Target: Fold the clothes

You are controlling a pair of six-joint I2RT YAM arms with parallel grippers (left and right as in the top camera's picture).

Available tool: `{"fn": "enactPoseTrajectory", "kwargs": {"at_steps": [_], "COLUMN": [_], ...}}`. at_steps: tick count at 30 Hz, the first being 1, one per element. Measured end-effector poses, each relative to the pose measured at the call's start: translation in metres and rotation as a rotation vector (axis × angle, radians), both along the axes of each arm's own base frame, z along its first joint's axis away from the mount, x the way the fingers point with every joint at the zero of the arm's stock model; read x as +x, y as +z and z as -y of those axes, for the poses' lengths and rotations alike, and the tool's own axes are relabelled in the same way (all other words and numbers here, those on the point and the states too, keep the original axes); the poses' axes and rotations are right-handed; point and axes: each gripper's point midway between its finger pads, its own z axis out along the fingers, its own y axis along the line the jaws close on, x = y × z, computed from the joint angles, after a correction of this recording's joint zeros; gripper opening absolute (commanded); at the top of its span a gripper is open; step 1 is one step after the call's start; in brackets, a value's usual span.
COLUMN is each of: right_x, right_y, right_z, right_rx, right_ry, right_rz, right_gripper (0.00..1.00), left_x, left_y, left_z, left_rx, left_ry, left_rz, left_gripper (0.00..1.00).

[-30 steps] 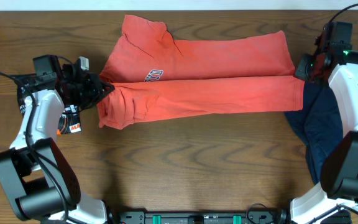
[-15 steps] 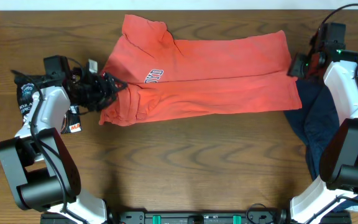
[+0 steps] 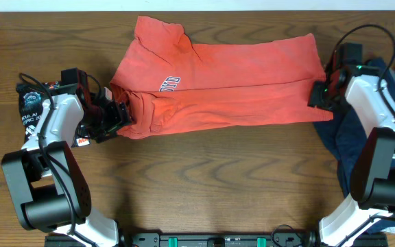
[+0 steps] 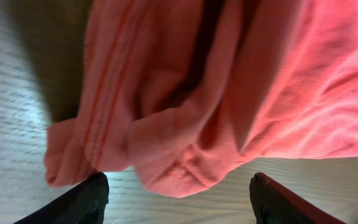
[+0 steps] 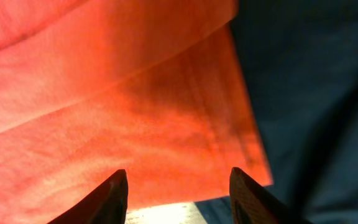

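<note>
While both jaws stand spread, folded orange-red cotton shirt point(image 3: 238, 82) spans wooden table point(image 3: 204, 185), long axis left-right: logo point(image 3: 170, 83) end at left gripper point(image 3: 120, 116), hem end at right gripper point(image 3: 319, 96).

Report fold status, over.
Left gripper open at bunched end of orange garment. Right gripper open over its other end. Navy garment beside that hem.

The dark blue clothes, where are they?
In the overhead view, the dark blue clothes lie far right, beside the orange shirt, partly under the right arm.
</note>
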Motion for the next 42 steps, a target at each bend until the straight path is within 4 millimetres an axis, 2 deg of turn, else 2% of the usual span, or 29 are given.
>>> {"fn": "enactPoseTrajectory", "kwargs": {"at_steps": [2,9,15,20,22,24,25,35,42], "right_x": [-0.002,-0.011,-0.011,-0.011,-0.012,-0.012,-0.012,-0.012,-0.012], "right_y": [-0.011,-0.039,-0.04,-0.04,-0.04,-0.04,-0.04,-0.04,-0.04], "right_z": [-0.003,-0.004,-0.003,-0.003,-0.003,-0.003,-0.003,-0.003,-0.003], "right_rx": [0.0,-0.007,-0.016,-0.017,-0.017,-0.017,-0.017,-0.017,-0.017], "right_ry": [0.012,0.017,0.02,0.021,0.021,0.023,0.023,0.023,0.023], "right_rz": [0.006,0.033,0.057,0.06,0.06,0.059,0.059,0.06,0.06], "right_gripper": [0.43,0.4,0.39,0.39,0.39,0.39,0.39,0.39,0.4], "left_x": [-0.003,-0.007,-0.01,0.0,0.005,0.007,0.008,0.001,-0.011], "left_y": [-0.002,-0.008,-0.01,-0.01,-0.01,-0.009,-0.009,-0.012,-0.014], "left_z": [-0.005,-0.022,-0.031,-0.037,-0.038,-0.039,-0.039,-0.038,-0.043], "left_rx": [0.035,0.138,0.188,0.22,0.226,0.228,0.23,0.226,0.26], "left_ry": [0.001,0.004,0.006,0.011,0.016,0.024,0.019,0.013,0.016], "left_rz": [-0.014,-0.039,-0.055,-0.015,0.002,0.011,0.014,-0.008,-0.065], "left_gripper": [0.74,0.74,0.74,0.73,0.65,0.5,0.46,0.5,0.46]}}
